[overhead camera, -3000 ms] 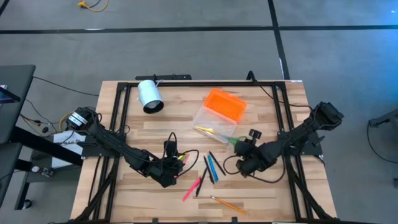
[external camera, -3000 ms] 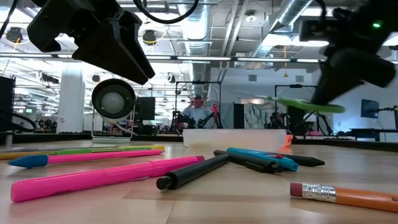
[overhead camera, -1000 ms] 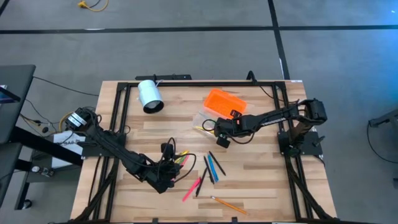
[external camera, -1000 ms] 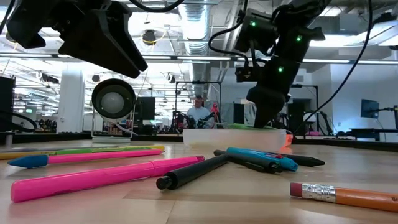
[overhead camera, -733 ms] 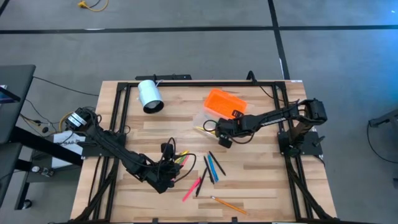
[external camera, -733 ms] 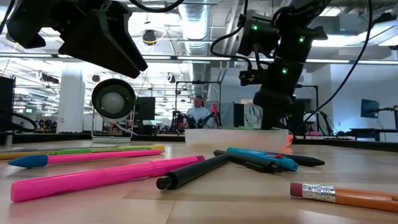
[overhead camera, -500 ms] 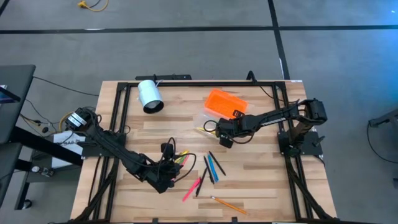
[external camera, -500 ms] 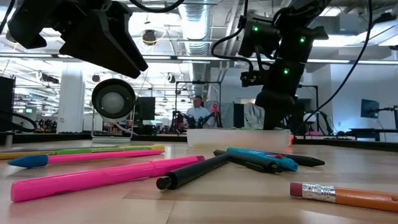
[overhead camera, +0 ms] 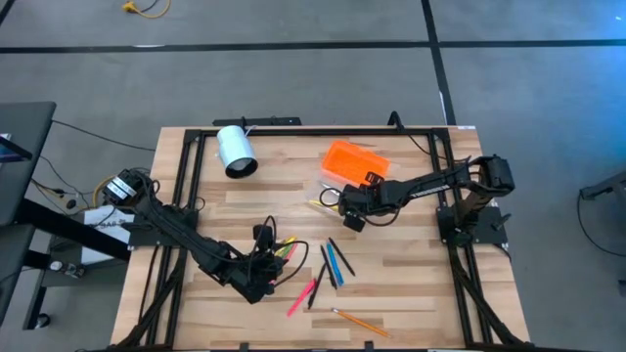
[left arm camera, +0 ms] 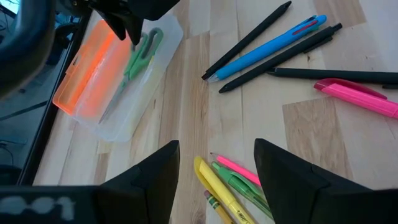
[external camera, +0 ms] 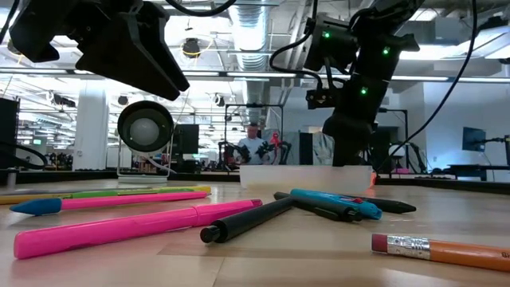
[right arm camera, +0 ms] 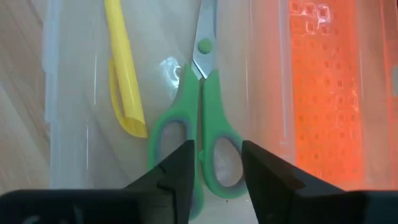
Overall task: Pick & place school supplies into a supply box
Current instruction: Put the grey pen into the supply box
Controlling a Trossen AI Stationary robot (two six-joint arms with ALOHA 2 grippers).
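The supply box's clear base [overhead camera: 331, 191] lies open beside its orange lid [overhead camera: 355, 161]. Green-handled scissors [right arm camera: 199, 124] and a yellow pen [right arm camera: 121, 74] lie flat in the base. My right gripper [right arm camera: 214, 174] is open just above the scissors' handles, one finger on each side. My left gripper [left arm camera: 217, 180] is open over a bunch of yellow, green and pink pens [left arm camera: 227, 180] near the table's near left. Black and blue pens [overhead camera: 333, 262], a pink pen [overhead camera: 301, 298] and a pencil [overhead camera: 357, 321] lie flat on the table.
A white cylinder [overhead camera: 235, 150] lies on its side toward the table's far left. A black frame [overhead camera: 186, 166] runs along the table's sides and far edge. Bare wood shows between the cylinder and the box. A person [external camera: 253, 143] sits far behind the table.
The right gripper has moved a little toward the table's far left over the box. The green scissors, which showed at the box's rim under that gripper a second ago, now lie in the clear base. The left arm has kept still.
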